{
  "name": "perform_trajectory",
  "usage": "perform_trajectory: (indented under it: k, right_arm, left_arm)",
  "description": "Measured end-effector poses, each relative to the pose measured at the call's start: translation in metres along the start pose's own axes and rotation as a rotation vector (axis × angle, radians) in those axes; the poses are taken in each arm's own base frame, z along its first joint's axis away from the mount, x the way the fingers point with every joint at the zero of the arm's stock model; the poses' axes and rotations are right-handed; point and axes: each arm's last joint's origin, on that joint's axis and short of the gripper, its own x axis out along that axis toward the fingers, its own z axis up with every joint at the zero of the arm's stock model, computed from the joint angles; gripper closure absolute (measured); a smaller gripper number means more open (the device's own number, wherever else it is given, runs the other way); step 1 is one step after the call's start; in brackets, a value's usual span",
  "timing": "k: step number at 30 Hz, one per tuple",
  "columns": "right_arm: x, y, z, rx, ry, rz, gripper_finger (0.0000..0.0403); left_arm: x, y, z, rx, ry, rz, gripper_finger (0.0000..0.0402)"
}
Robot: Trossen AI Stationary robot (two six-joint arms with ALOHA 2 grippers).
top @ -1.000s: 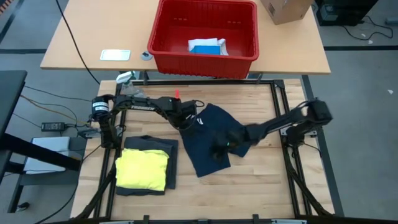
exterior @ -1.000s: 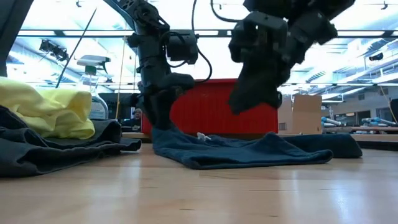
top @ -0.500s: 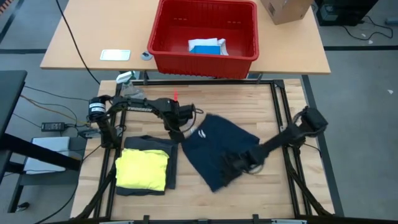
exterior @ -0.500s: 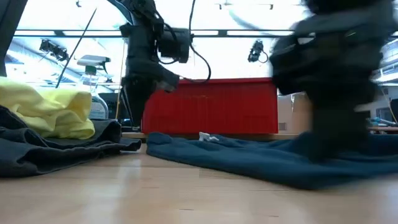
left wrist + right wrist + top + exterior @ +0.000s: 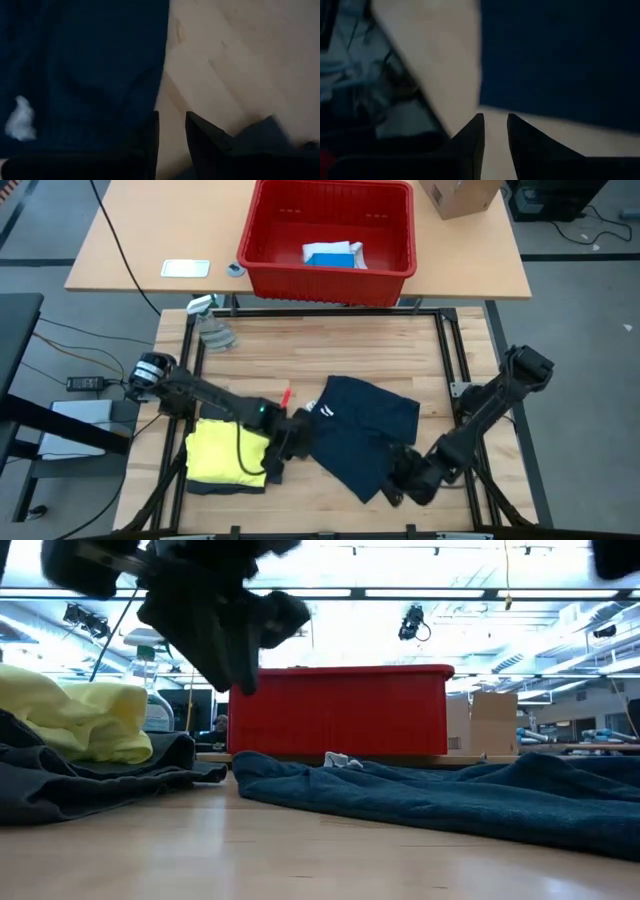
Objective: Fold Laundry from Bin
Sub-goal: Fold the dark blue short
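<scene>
A dark navy garment [image 5: 365,435] lies spread flat on the wooden table, its white label [image 5: 325,408] up; it also shows in the low view [image 5: 430,795]. My left gripper [image 5: 287,442] hovers at its left edge, beside the folded yellow garment [image 5: 230,452] that lies on a dark grey one [image 5: 245,412]. Its fingers [image 5: 172,134] stand a little apart over bare wood. My right gripper [image 5: 400,480] is just off the garment's near right corner, its fingers [image 5: 495,131] also slightly apart with only wood between them. The red bin [image 5: 330,230] holds a blue and white garment [image 5: 333,255].
The bin stands on a second table beyond the far edge, with a cardboard box [image 5: 455,195] to its right and a white flat object [image 5: 185,268] to its left. A spray bottle [image 5: 215,337] and a small red item [image 5: 287,393] are on the wood.
My right gripper has swept toward the near edge and right, and the navy garment has slid and spread out that way. My left gripper has left the garment's far left corner and gone toward the near edge, rolling its wrist, to the garment's left edge.
</scene>
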Motion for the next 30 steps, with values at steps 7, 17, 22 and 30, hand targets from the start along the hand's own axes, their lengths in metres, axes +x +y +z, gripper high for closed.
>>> perform_trajectory:
  k: [7, 17, 22, 30]
  right_arm:
    - [0.026, 0.038, -0.020, -0.180, 0.047, -0.121, 0.0289]
    - [0.060, 0.083, -0.028, -0.408, -0.017, -0.350, 0.0285]
    - [0.084, 0.084, -0.032, -0.395, -0.020, -0.379, 0.0285]
    - [0.095, 0.078, -0.031, -0.416, -0.067, -0.418, 0.0285]
  left_arm:
    - [0.008, -0.007, -0.001, 0.165, -0.010, 0.031, 0.0237]
    - [0.043, 0.005, -0.048, 0.282, 0.140, 0.264, 0.0136]
    - [0.052, 0.009, -0.060, 0.297, 0.126, 0.264, 0.0177]
    - [0.056, 0.009, -0.056, 0.309, 0.039, 0.261, 0.0266]
